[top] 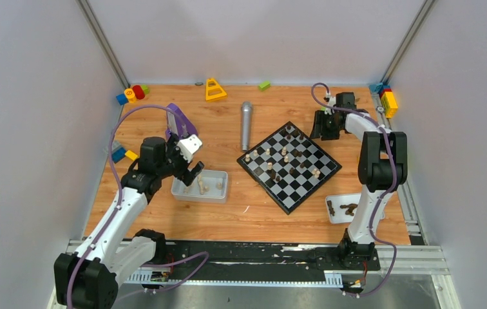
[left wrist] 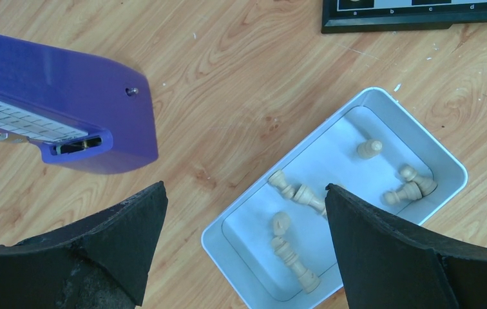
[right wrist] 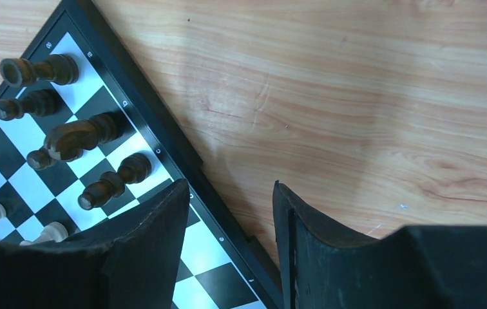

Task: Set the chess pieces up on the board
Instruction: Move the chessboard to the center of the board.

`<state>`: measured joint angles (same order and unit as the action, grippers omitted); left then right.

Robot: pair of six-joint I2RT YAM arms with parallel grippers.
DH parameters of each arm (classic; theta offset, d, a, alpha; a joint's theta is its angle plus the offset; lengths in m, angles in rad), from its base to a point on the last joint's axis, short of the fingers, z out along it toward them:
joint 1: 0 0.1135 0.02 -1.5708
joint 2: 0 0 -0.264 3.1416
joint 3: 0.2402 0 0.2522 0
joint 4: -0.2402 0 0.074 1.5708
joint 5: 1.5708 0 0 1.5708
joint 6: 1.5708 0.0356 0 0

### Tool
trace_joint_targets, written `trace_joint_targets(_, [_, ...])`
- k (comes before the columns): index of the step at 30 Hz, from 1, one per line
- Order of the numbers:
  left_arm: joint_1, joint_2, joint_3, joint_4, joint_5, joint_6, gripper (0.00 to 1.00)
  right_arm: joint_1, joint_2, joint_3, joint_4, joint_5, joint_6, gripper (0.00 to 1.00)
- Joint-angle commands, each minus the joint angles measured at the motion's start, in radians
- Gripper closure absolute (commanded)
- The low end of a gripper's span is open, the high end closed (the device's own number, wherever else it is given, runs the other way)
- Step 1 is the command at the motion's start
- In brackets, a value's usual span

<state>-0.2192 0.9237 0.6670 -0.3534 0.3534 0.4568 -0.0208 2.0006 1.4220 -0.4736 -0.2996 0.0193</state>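
Far left: toy blocks (top: 131,94) in the back corner of the table (top: 260,212), a couple more beside the left arm. Purple object (top: 180,119) lies just behind the left wrist, and the wrist view shows its flat purple body (left wrist: 60,103) on the wood, apart from the tray. Left gripper (top: 192,172) hangs over the far-left corner of the white tray (top: 225,175). Jaws are spread wide with nothing between them (left wrist: 244,193), and one finger (left wrist: 389,257) overlaps the tray's near side in the wrist view. Several light pieces (left wrist: 299,193) lie on their sides in that tray (left wrist: 463,174), in loose clusters, one pawn (left wrist: 370,149) off on its own. Grey microphone (top: 246,124) lies on the table behind the tray and the chessboard's left corner. The board sits rotated like a diamond at centre-right, with a mix of light and dark pieces standing on it. Right gripper (top: 318,132) is at the board's far-right edge, gap narrow but not closed, empty (right wrist: 228,188). One finger (right wrist: 144,244) is over the squares, the other over bare wood. Four dark pieces (right wrist: 76,137) stand along that edge of the board (right wrist: 163,151), two light ones further in. A second tray (top: 334,221) near the right arm's base holds a few dark pieces (top: 348,208). More blocks (top: 387,100) sit in the far right corner.
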Motion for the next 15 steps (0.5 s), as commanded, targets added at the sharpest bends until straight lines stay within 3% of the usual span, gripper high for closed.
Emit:
trace_joint_targets(1, [0.000, 0.000, 0.046, 0.052, 0.026, 0.020, 0.00, 0.001, 0.006, 0.015, -0.006, -0.020, -0.042, 0.49])
trace_joint_targets(9, [-0.030, 0.078, 0.091, 0.094, 0.082, 0.026, 0.00, 0.011, 0.038, 0.027, -0.043, -0.080, -0.081, 0.49])
trace_joint_targets(15, [-0.067, 0.291, 0.241, 0.120, 0.149, -0.069, 0.00, 0.092, 0.107, 0.108, -0.092, -0.120, -0.131, 0.50])
